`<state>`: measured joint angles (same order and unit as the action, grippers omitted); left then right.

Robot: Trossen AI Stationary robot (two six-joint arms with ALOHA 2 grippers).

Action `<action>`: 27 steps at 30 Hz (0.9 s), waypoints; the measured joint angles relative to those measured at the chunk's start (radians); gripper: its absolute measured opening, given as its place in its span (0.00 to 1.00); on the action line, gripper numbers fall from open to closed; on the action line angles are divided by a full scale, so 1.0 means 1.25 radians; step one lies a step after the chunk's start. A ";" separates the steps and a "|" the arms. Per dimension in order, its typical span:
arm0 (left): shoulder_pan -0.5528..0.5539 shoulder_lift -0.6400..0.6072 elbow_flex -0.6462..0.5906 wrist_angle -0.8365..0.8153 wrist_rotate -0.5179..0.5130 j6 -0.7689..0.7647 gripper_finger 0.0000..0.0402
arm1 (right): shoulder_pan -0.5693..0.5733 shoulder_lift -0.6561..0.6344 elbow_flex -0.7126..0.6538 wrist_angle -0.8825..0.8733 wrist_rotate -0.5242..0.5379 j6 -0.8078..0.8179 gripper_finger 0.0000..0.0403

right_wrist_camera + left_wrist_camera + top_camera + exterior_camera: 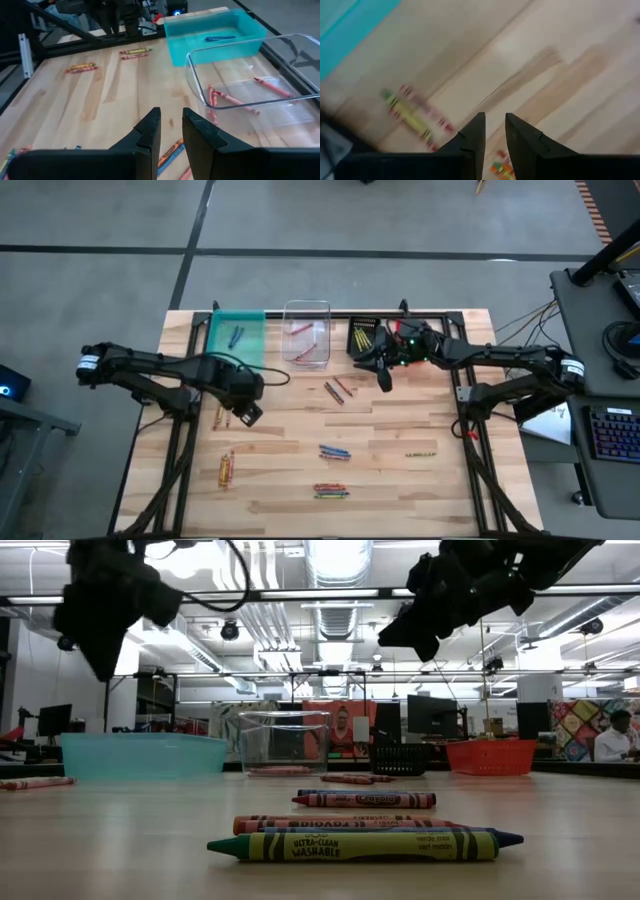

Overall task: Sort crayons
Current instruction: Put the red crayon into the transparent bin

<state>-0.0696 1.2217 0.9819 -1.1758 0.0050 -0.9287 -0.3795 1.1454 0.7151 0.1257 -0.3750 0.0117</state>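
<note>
- Crayons (334, 453) lie mostly loose on the counter (400, 480), in small clusters well in front of the clear bin (306, 332) and off to either side of it.
- Sorted so far, as far as I can judge: two blue ones in the teal bin (236, 335) beside the clear bin, a few pink-red ones inside the clear bin, and several in the black bin (362, 338) on its other side (colours there too small to tell).
- Most of the job looks undone; at least six clusters wait on the wood.
- Left end effector (248, 414) hangs in front of the teal bin, fingers nearly together with nothing between them.
- Right end effector (384, 380) hangs just in front of the black bin, likewise narrowly parted and empty.
- The low and high views show a red bin (490, 756); only the right wrist view shows the clear bin's contents plainly.
</note>
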 joint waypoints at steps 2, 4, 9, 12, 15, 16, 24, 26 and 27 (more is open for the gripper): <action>-0.010 0.000 -0.002 -0.017 -0.003 -0.034 0.14 | 0.008 0.000 0.000 0.000 0.014 0.007 0.17; -0.017 0.000 -0.004 -0.020 -0.004 -0.049 0.14 | 0.014 0.000 0.000 0.000 0.016 0.012 0.17; -0.034 0.000 -0.039 -0.013 -0.031 -0.114 0.14 | 0.035 0.000 0.000 0.000 0.048 0.013 0.17; -0.038 0.000 -0.085 -0.012 -0.039 -0.179 0.14 | 0.045 0.000 0.000 0.000 0.052 0.013 0.17; -0.038 0.000 -0.133 -0.010 -0.059 -0.232 0.14 | 0.048 0.000 0.000 0.000 0.052 0.013 0.17; -0.038 0.000 -0.146 -0.010 -0.071 -0.250 0.14 | 0.048 0.000 0.000 0.000 0.052 0.015 0.17; -0.038 0.000 -0.227 0.040 -0.111 -0.312 0.18 | 0.047 0.001 0.001 0.009 0.052 0.008 0.17; -0.038 0.000 -0.244 0.064 -0.110 -0.318 0.19 | 0.047 0.001 0.001 0.011 0.052 0.002 0.17; -0.038 0.000 -0.251 0.078 -0.111 -0.318 0.20 | 0.047 0.001 0.001 0.012 0.052 -0.002 0.17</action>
<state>-0.1165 1.2217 0.6684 -1.0782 -0.1334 -1.3268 -0.3206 1.1461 0.7162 0.1402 -0.3096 0.0093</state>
